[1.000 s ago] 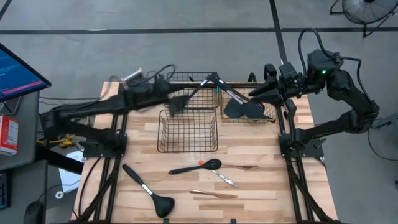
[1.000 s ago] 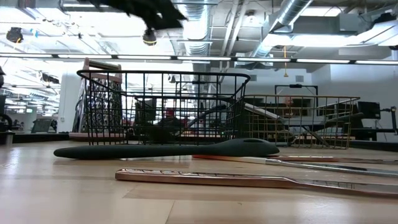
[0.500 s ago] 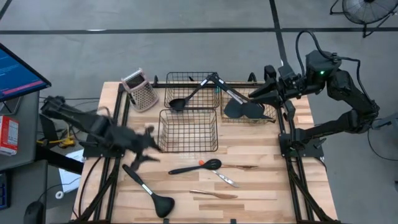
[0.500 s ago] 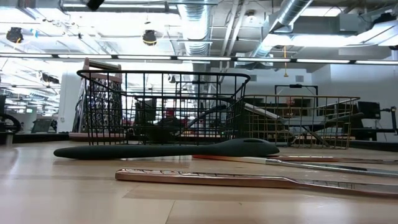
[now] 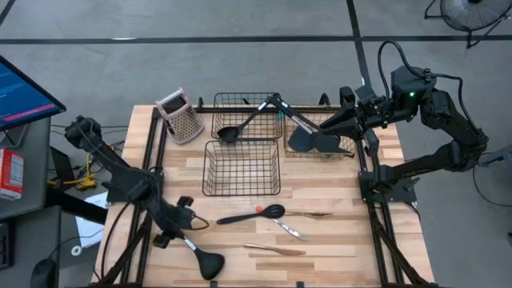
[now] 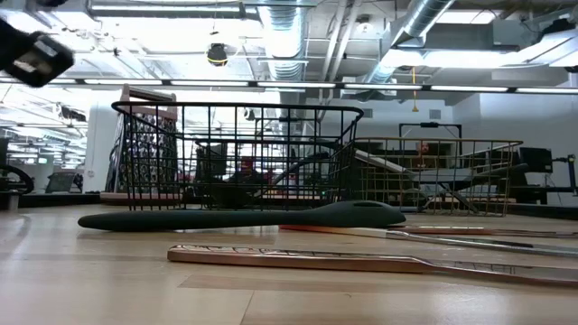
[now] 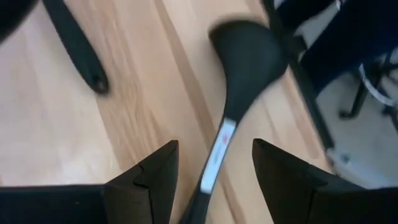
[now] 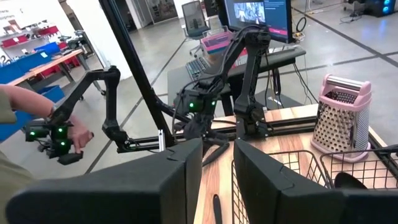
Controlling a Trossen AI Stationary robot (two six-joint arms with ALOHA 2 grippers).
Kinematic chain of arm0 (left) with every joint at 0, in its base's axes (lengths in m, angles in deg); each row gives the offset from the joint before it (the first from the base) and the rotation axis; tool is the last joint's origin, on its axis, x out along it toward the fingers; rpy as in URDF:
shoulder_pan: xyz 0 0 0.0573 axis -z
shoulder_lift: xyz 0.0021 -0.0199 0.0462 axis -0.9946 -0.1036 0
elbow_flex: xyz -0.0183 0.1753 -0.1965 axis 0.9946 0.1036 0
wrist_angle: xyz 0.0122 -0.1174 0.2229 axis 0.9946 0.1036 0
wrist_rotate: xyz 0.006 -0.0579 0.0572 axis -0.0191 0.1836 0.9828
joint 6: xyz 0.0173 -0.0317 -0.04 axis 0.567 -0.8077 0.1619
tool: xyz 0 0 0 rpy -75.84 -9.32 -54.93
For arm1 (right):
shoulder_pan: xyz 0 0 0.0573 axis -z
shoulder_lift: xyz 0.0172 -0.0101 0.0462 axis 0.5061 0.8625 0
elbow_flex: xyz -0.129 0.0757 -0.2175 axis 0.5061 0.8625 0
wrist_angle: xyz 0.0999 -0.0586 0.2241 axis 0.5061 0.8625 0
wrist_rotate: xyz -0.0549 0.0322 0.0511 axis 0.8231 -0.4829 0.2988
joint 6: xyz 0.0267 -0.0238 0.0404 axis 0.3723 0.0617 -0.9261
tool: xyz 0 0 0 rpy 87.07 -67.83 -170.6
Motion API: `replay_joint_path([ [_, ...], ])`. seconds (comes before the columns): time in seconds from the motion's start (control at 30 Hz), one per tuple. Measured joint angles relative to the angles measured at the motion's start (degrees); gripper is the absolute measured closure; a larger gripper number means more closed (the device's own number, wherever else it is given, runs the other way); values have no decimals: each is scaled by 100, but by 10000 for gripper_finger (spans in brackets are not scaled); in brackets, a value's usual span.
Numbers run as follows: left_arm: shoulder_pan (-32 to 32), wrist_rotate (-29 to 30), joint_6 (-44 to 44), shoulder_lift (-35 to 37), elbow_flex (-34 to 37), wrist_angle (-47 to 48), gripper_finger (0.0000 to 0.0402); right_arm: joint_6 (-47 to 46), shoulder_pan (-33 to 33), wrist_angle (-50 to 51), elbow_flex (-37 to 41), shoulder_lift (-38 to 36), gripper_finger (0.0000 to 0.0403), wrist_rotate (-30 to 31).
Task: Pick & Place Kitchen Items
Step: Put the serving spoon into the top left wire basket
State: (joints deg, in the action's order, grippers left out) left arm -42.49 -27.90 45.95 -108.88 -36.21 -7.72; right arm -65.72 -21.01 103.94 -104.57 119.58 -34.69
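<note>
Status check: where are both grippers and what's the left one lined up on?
Left gripper open, over black ladle handle. Right gripper waiting above gold basket. Nothing held.

— What surrounds the table?
— Grey concrete floor (image 5: 240, 56) crossed by dark lines, a fan (image 5: 472, 11) in one corner
— And overhead?
— Exposed silver ducts (image 6: 424, 23) and long bright strip lights (image 6: 397, 88)

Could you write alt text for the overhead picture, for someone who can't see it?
Seen from above, the left gripper, fingers apart, hangs over a black ladle near the wooden table's front edge. Three wire baskets sit farther back, and the right gripper waits above one.
</note>
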Motion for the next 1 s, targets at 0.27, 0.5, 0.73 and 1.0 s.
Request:
replay_joint_path([
  [0.27, 303, -152, 5, -2, 633, -58, 212, -10, 0, 0, 0, 0, 310, 0],
  [0.5, 319, -232, 29, -4, 1004, -677, 213, -12, 0, 0, 0, 0, 310, 0],
  [0.73, 319, -155, 36, -4, 1483, -1507, 213, -12, 0, 0, 0, 0, 310, 2],
  [1.0, 398, -126, 48, -4, 1815, -1924, 213, -12, 0, 0, 0, 0, 310, 2],
])
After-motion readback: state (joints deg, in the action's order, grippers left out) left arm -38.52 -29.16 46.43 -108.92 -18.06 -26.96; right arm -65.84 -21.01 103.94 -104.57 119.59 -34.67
